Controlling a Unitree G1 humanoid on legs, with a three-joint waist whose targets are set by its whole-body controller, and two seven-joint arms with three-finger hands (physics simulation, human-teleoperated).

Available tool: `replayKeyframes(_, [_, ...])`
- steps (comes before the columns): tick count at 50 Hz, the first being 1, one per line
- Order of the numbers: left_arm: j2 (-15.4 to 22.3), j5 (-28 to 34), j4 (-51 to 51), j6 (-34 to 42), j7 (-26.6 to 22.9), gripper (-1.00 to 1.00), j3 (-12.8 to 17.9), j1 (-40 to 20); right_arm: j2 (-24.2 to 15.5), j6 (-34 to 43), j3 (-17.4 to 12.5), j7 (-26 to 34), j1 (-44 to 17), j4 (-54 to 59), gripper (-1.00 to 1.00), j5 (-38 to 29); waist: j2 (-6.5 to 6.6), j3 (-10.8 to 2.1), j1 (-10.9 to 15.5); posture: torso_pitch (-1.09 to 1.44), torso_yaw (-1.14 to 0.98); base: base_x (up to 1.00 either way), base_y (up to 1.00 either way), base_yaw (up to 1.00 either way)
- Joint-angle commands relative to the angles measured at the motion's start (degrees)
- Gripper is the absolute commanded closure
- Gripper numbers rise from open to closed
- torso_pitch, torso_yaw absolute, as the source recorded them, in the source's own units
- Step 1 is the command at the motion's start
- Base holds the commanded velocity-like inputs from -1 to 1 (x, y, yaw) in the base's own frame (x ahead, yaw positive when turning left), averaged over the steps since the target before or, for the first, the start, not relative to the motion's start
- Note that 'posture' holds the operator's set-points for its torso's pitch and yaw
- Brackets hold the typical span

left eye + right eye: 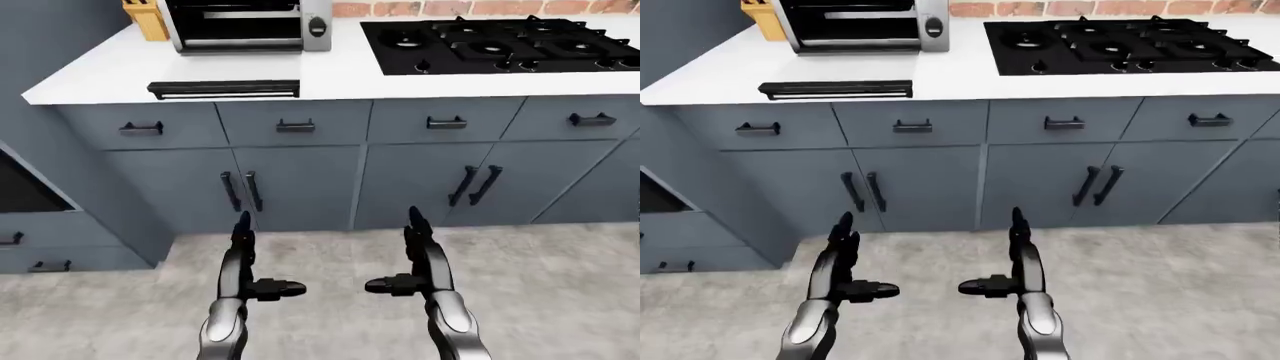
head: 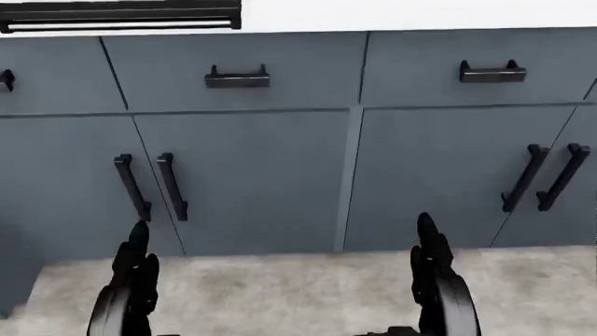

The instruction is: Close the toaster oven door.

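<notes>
A silver toaster oven (image 1: pixel 245 25) stands on the white counter (image 1: pixel 110 71) at the top left of the left-eye view. Its door (image 1: pixel 224 89) lies flat and open, and its black handle bar reaches the counter's edge. The dark inside with a wire rack shows. My left hand (image 1: pixel 252 264) and right hand (image 1: pixel 410 259) hang low over the floor, far below the oven, fingers straight and open, thumbs pointing inward. Neither holds anything. In the head view only the handle bar of the door (image 2: pixel 120 17) shows at the top left.
A black gas cooktop (image 1: pixel 500 43) sits in the counter to the right of the oven. A yellow knife block (image 1: pixel 147 18) stands left of it. Grey drawers and cupboard doors (image 1: pixel 300 187) with black handles run below. A grey side unit (image 1: pixel 40 217) juts out at left.
</notes>
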Motion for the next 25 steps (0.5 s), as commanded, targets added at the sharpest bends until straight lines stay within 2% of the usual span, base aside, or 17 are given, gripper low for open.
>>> replayKeyframes(1, [0.90, 1.69, -2.57, -9.39, 1.20, -1.00, 0.89, -2.45, -0.35, -2.94, 0.01, 0.66, -1.64, -5.43, -1.00, 0.49, -0.45, -0.05, -0.12, 0.00, 0.00, 0.00, 0.00, 0.00])
replayKeyframes(3, [1.03, 2.15, -2.98, -10.48, 0.97, -1.00, 0.92, -2.28, -0.46, -3.30, -0.10, 0.78, -1.83, -5.25, -1.00, 0.23, -0.16, -3.53, 0.48, 0.00, 0.00, 0.00, 0.00, 0.00])
replayKeyframes(4, [1.06, 2.49, -2.28, -12.63, 1.61, -1.00, 1.36, -2.60, -0.50, -3.18, -0.10, 0.91, -1.78, -5.45, -1.00, 0.15, -0.14, -3.00, 0.49, 0.00, 0.00, 0.00, 0.00, 0.00])
replayKeyframes(5, [1.43, 3.15, -1.83, -13.15, 1.69, -1.00, 1.54, -2.83, -0.56, -3.11, -0.18, 1.01, -1.86, -5.64, -1.00, 0.10, -0.38, -0.96, 0.36, 0.00, 0.00, 0.00, 0.00, 0.00])
replayKeyframes(7, [1.77, 2.58, -2.76, -11.16, 0.66, -1.00, 1.92, -3.05, -0.67, -3.14, -0.35, 1.20, -2.14, -5.59, -1.00, -0.01, -0.45, -3.97, 0.38, 0.00, 0.00, 0.00, 0.00, 0.00])
replayKeyframes(8, [1.66, 1.69, -3.68, -9.40, 0.30, -1.00, 2.23, -3.23, -0.65, -3.14, -0.36, 1.25, -2.23, -5.57, -1.00, -0.05, -0.42, -4.29, 0.42, 0.00, 0.00, 0.00, 0.00, 0.00])
replayKeyframes(11, [1.53, -1.25, -4.48, -9.96, 3.05, -1.00, 4.70, -5.26, -0.85, -3.25, -0.49, 1.47, -2.59, -5.62, -1.00, -0.39, -0.32, -4.34, 0.47, 0.00, 0.00, 0.00, 0.00, 0.00])
replayKeyframes(13, [2.79, -0.79, -4.03, -10.59, 1.97, -1.00, 4.57, -5.43, -0.97, -3.11, -0.70, 1.61, -2.90, -5.67, -1.00, -0.45, -0.20, -4.61, 0.48, 0.00, 0.00, 0.00, 0.00, 0.00])
replayKeyframes(17, [4.87, 1.18, -0.74, -13.10, 1.26, -1.00, 6.16, -7.15, -1.52, -1.45, -1.60, 2.06, -4.34, -6.76, -1.00, 0.14, 0.00, -4.84, 0.43, 0.00, 0.00, 0.00, 0.00, 0.00])
replayKeyframes(25, [6.93, -1.94, -1.61, -9.77, -0.33, -1.00, 9.34, -9.27, -2.54, 1.17, -3.21, 2.56, -7.07, -8.33, -1.00, 1.63, 0.22, -5.34, 0.36, 0.00, 0.00, 0.00, 0.00, 0.00])
